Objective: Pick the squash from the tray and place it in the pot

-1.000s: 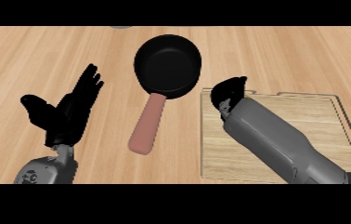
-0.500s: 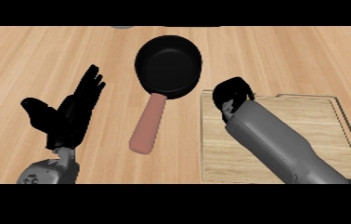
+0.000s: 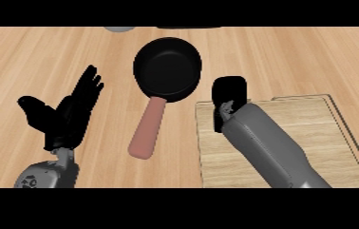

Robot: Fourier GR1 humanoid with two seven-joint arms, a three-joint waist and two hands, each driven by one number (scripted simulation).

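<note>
**Operator:** Report hand status first, then work outward.

**Technician:** Right hand (image 3: 230,91): open or closed, cannot tell. Shows only as a compact black block over the far left corner of the tray (image 3: 316,128). Left hand (image 3: 69,116): fingers (image 3: 88,88) straight and upright, holding nothing, at rest near the view's left side.

**Operator:** Changed within the last second?

**Technician:** Mainly the right hand's outline. Spread a second ago, with a lobe jutting sideways. Drawn in now to one narrow block and shifted very slightly toward the far edge. Left hand and pot about as before, tray turned a little.

**Operator:** Meaning for the task?

**Technician:** Judged as the grasp stage at the tray, not yet the carry. No lift on view to confirm it. Treat the pick as unverified.

**Operator:** Location and look of the squash?

**Technician:** Not visible anywhere. Probably hidden beneath the right hand or the grey right forearm (image 3: 270,147) lying across the tray's left part. Colour, shape and attitude therefore not reportable. Not in the pot (image 3: 167,71). Pot in form a round black pan, with no squash showing inside. Pink handle (image 3: 146,135) pointing back toward the robot. Pot lying on the wooden tabletop (image 3: 56,57), just beyond the tray's left corner and between the two hands.
</note>
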